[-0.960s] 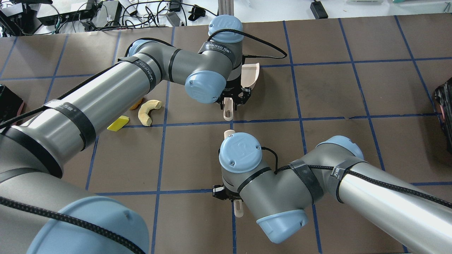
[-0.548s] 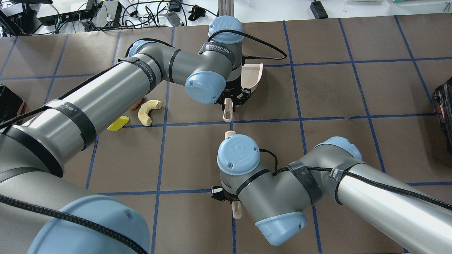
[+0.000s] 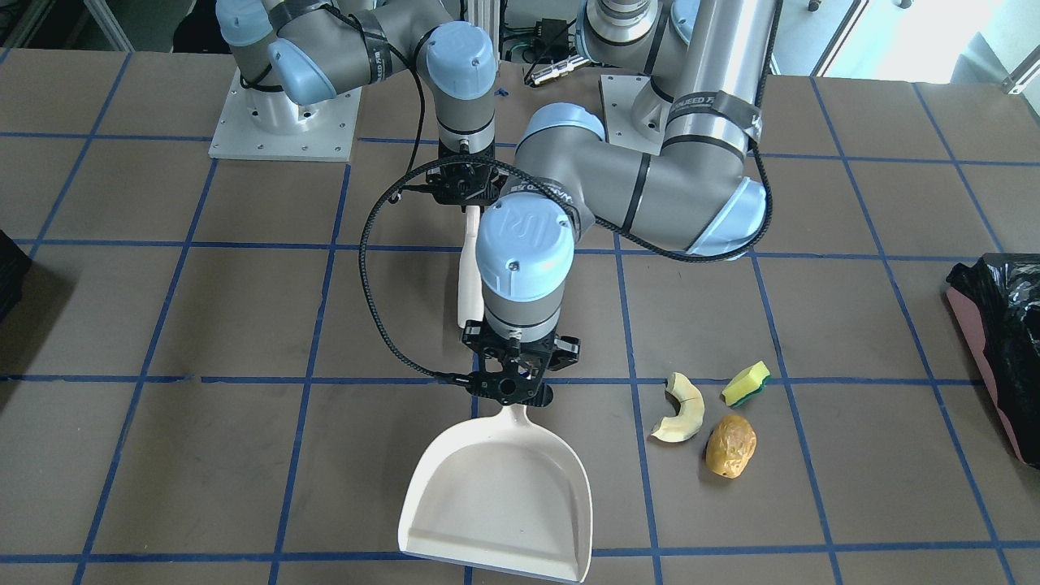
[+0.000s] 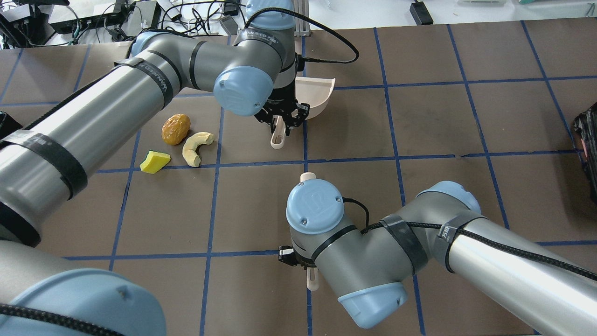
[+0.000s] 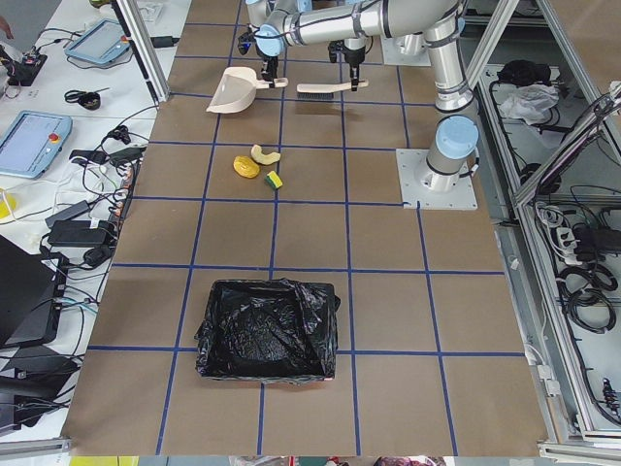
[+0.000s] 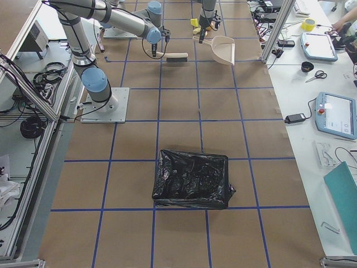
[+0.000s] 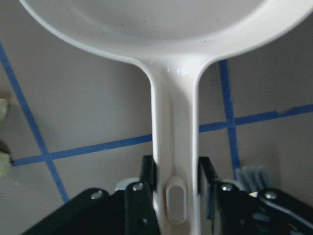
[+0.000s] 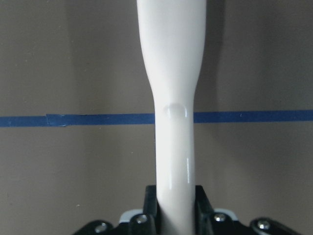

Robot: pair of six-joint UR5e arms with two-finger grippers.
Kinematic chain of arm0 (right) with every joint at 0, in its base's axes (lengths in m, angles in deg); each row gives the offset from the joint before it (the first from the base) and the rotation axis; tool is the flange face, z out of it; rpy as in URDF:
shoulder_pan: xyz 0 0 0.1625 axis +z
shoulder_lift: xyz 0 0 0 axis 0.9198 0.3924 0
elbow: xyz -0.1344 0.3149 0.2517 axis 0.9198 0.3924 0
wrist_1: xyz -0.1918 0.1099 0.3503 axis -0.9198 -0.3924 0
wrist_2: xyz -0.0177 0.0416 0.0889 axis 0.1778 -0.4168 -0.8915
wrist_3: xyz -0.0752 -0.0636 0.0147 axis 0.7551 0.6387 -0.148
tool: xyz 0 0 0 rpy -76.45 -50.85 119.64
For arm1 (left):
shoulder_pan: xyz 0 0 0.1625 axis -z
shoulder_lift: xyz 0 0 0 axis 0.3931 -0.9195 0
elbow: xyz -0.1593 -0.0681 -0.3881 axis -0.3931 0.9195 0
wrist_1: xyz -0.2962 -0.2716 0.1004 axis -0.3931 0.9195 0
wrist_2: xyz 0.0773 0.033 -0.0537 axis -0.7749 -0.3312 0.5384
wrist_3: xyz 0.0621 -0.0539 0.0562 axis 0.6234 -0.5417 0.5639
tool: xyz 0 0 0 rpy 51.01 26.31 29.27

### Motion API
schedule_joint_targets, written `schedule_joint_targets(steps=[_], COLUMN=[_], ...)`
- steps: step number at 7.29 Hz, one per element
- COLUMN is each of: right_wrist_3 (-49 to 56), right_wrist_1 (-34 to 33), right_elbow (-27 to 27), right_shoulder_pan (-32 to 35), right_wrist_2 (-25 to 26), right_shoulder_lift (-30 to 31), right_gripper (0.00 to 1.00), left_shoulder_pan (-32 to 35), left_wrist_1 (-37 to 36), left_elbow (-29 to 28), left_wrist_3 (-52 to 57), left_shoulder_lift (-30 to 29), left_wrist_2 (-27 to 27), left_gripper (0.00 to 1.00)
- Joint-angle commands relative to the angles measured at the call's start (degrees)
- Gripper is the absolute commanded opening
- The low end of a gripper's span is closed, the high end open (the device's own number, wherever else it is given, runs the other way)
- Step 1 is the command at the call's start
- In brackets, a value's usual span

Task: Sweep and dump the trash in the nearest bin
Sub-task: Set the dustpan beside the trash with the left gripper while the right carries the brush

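My left gripper [image 4: 279, 127] is shut on the handle of the white dustpan [image 3: 496, 496], whose mouth faces away from me. The handle sits between its fingers in the left wrist view [image 7: 176, 181]. The trash lies to the pan's left on the table: a golden-brown potato piece [image 4: 176, 129], a cream curved slice [image 4: 196, 147] and a yellow-green sponge wedge [image 4: 155, 162]. My right gripper [image 8: 175, 198] is shut on the white brush handle [image 4: 306, 178], mostly hidden under its wrist from overhead. The pink-sided bin [image 3: 987, 357] with a black bag stands at the table's end on my left.
Another black-bagged container [image 4: 588, 140] sits at the table's right end. A dark shape [image 3: 8, 268] shows at the front-facing view's left edge. Blue tape lines grid the brown table [image 4: 466, 121]. Cables and electronics [image 4: 93, 18] lie past the far edge.
My left arm has swung left and away from me with the dustpan, which turned with it. The potato piece, hidden under the arm before, now shows. The right arm has barely moved.
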Motion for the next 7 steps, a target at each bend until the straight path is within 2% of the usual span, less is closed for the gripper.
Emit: schedule_joint_targets(steps=[1, 3, 6, 7], right_wrist_3=[-5.5, -16.1, -32.6, -36.7], right_wrist_1=[0.7, 5.6, 5.6, 6.0], right_elbow=[0.5, 4.0, 6.9, 8.5], right_shoulder_pan=[0.0, 0.0, 0.0, 0.1], right_wrist_2=[0.7, 0.6, -0.4, -1.4], right_shoulder_lift=[0.8, 0.5, -1.2, -2.4], right_gripper=[0.0, 0.0, 0.0, 0.0], left_shoulder_pan=[-6.3, -12.7, -19.4, -23.5], left_wrist_1=[2.0, 4.6, 3.5, 2.6], left_elbow=[0.6, 0.9, 3.5, 4.1], left_wrist_3=[18.0, 34.6, 51.4, 57.1], left_shoulder_lift=[3.6, 6.5, 8.6, 9.0], left_wrist_2=[-4.1, -6.5, -9.4, -9.2], left_gripper=[0.0, 0.0, 0.0, 0.0])
